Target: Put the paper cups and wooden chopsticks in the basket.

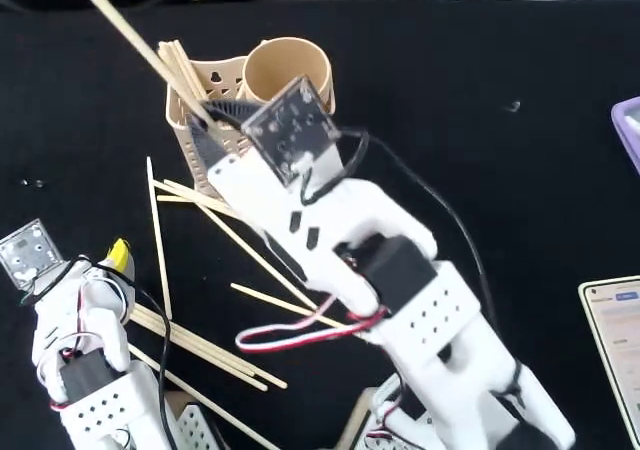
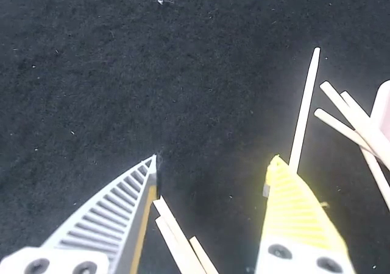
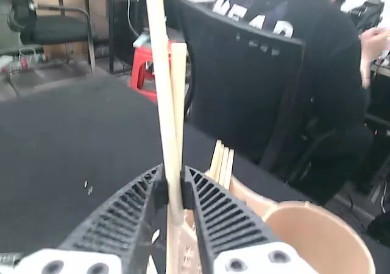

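Note:
The tan basket (image 1: 225, 75) stands at the back left of the black table, with a paper cup (image 1: 287, 70) and several chopsticks (image 1: 180, 65) inside. My right gripper (image 1: 212, 122) hovers at the basket's near rim, shut on two wooden chopsticks (image 1: 115, 18) that slant up to the far left. In the right wrist view these chopsticks (image 3: 161, 73) rise between the black fingers (image 3: 172, 192), over the basket (image 3: 241, 192) and cup (image 3: 320, 234). My left gripper (image 1: 112, 260), (image 2: 215, 158) rests open at the front left. Loose chopsticks (image 1: 200, 345), (image 2: 303, 112) lie around it on the table.
More loose chopsticks (image 1: 255, 255) lie between the basket and the arms' bases. A phone-like device (image 1: 615, 330) sits at the right edge, a purple object (image 1: 628, 125) above it. A chair (image 3: 244, 97) stands beyond the table's far side.

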